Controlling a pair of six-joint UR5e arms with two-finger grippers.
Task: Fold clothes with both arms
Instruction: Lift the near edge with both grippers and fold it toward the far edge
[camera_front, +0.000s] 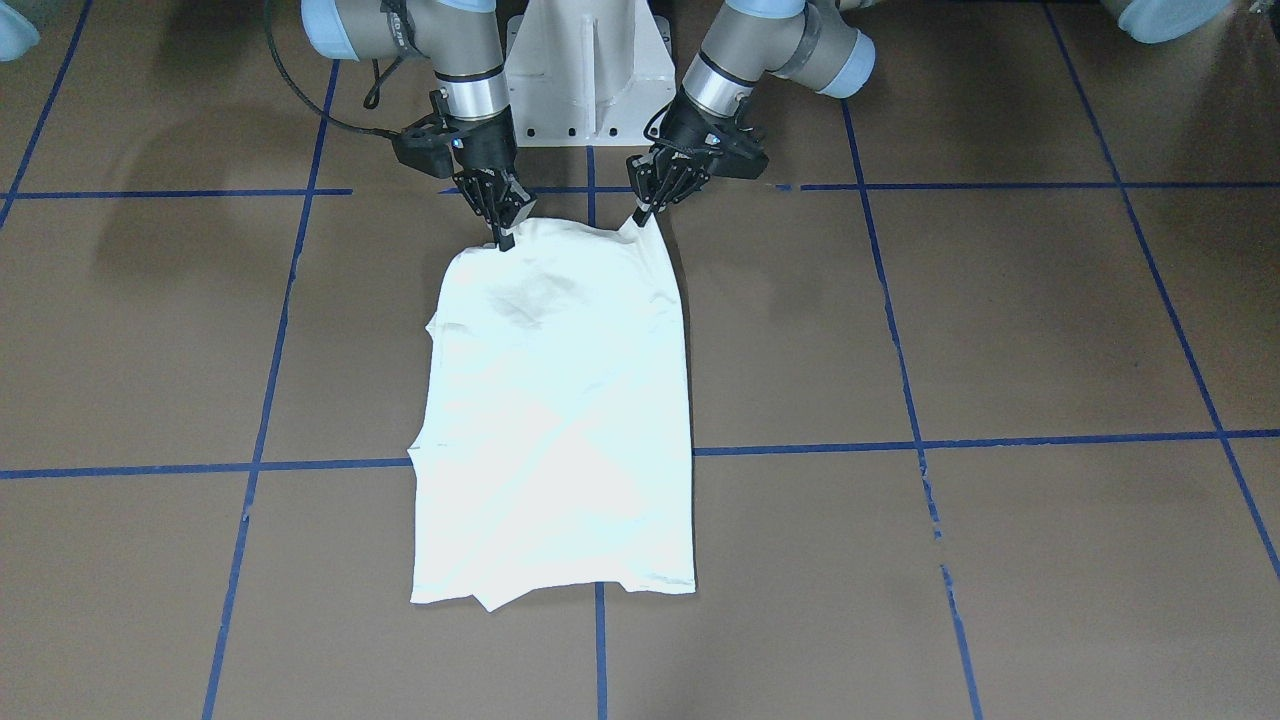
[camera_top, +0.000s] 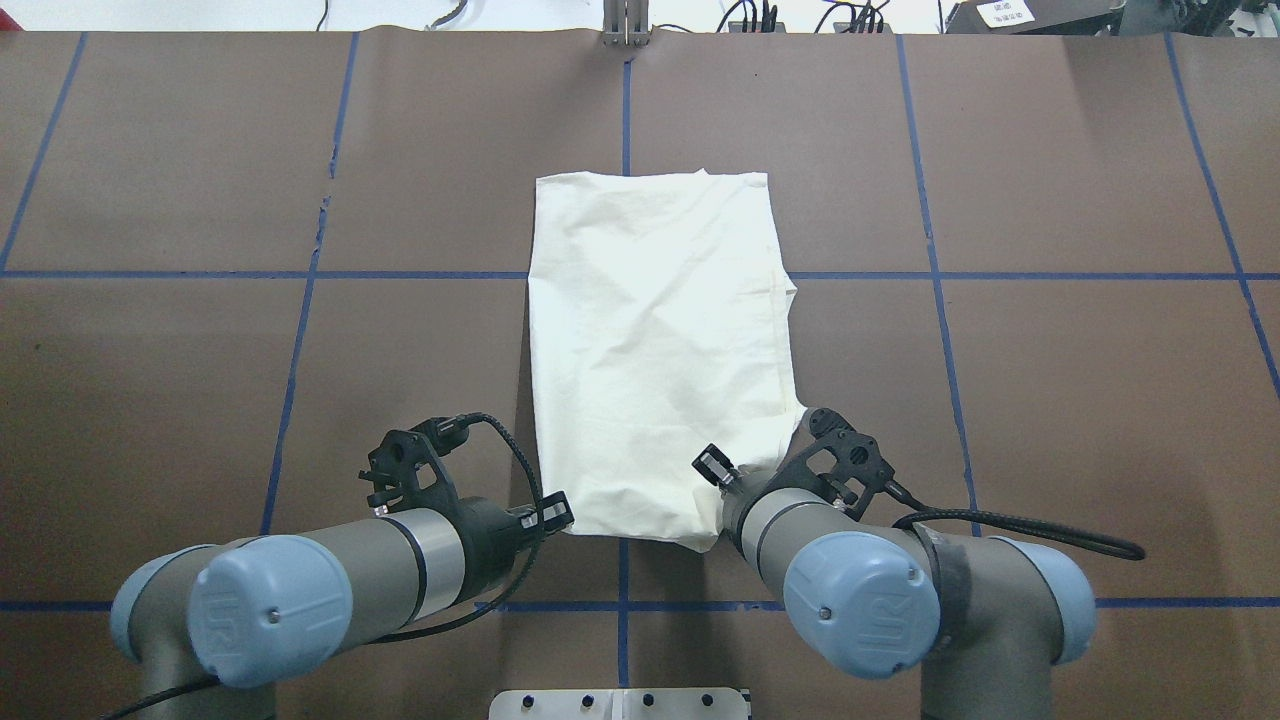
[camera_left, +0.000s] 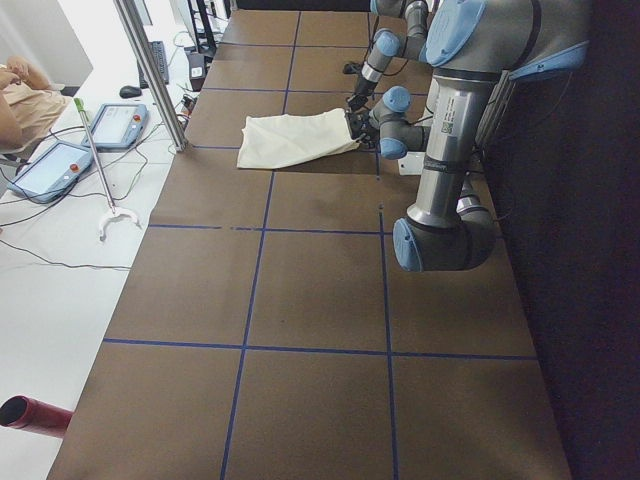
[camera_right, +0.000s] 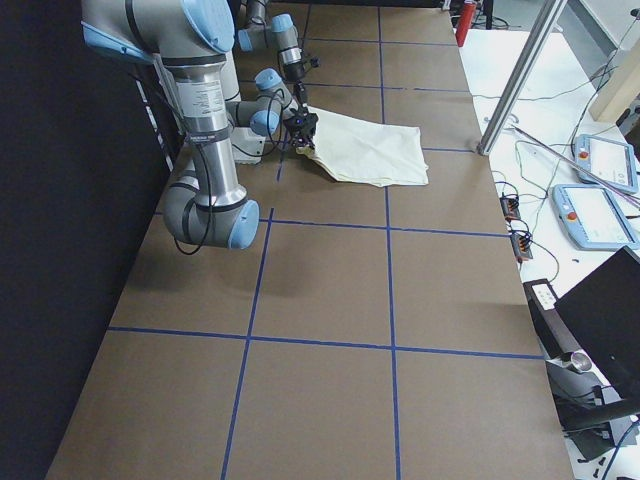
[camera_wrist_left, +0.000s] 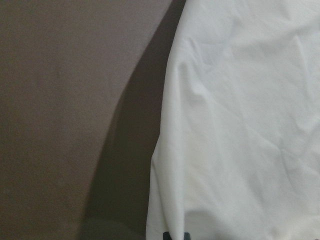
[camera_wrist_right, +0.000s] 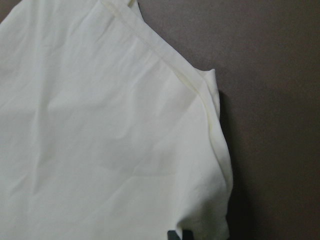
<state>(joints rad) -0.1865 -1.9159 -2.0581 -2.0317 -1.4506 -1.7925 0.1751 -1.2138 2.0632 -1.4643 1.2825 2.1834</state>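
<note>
A cream-white, soft woven shirt (camera_front: 560, 420) lies plain side up in the middle of the matte brown, paper-like table (camera_front: 1000, 320), folded into a long, narrow rectangle that runs away from the robot across one of the blue tape lines (camera_front: 1000, 440) marking the table into squares. Its surface is lightly creased with shallow diagonal wrinkles, and a faint grey patch shows through the cloth toward the robot's end. The far end is nearly straight, with one small corner of an under-layer poking out. In the right wrist view a stitched, raised seam (camera_wrist_right: 160, 50) runs diagonally along the cloth's edge, which curls up off the table and casts a dark shadow. The black skeletal left gripper (camera_front: 642, 215) has its thin fingers drawn together on one near corner of the shirt, pulling it into a small peak. The black skeletal right gripper (camera_front: 503, 238) is likewise pinched on the other near corner, its tips pressed into the fabric. Both grey tubular arms with light-blue joint caps reach down on either side of the white metal pedestal (camera_front: 590, 70).
</note>
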